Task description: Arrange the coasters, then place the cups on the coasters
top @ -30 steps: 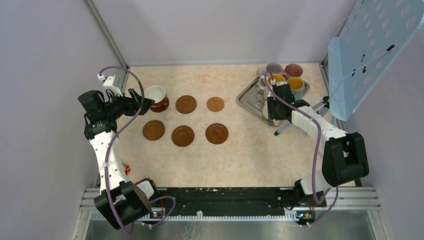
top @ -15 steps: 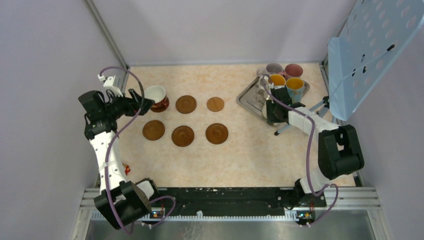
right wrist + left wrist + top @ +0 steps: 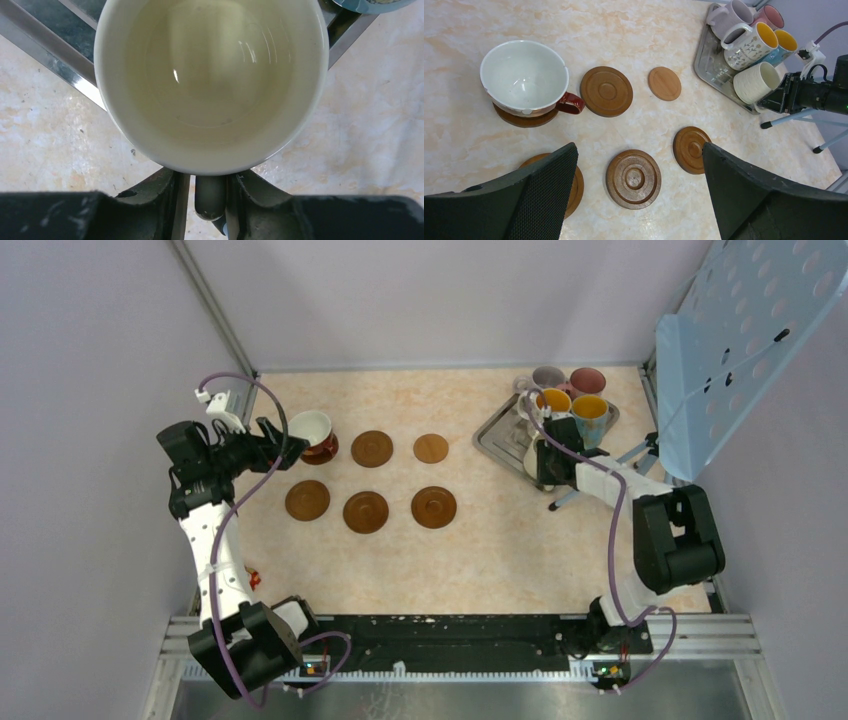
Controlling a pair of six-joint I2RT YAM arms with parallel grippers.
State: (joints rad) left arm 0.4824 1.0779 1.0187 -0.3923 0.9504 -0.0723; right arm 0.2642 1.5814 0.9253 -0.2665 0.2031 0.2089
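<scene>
Five brown coasters lie bare in two rows: a dark one (image 3: 371,448), a lighter one (image 3: 431,448), and three in front (image 3: 307,500) (image 3: 366,511) (image 3: 433,507). A sixth coaster (image 3: 524,119) carries a white cup with a dark red outside (image 3: 312,428). My left gripper (image 3: 278,443) hangs open just left of that cup, holding nothing. The cream cup (image 3: 210,75) stands at the near corner of the silver tray (image 3: 495,435). My right gripper (image 3: 210,185) is shut on its handle, one finger on each side. Behind it on the tray are a lilac cup (image 3: 548,376), a pink cup (image 3: 587,380) and two orange-lined cups (image 3: 553,400) (image 3: 590,407).
A pale blue perforated panel (image 3: 740,340) leans over the right edge on a thin-legged stand (image 3: 580,495) close to my right arm. Walls close in the table at the back and both sides.
The right gripper's fingers have closed in on the cream cup's handle, and that arm's elbow has pulled in. The left arm and every coaster stay where they were.
</scene>
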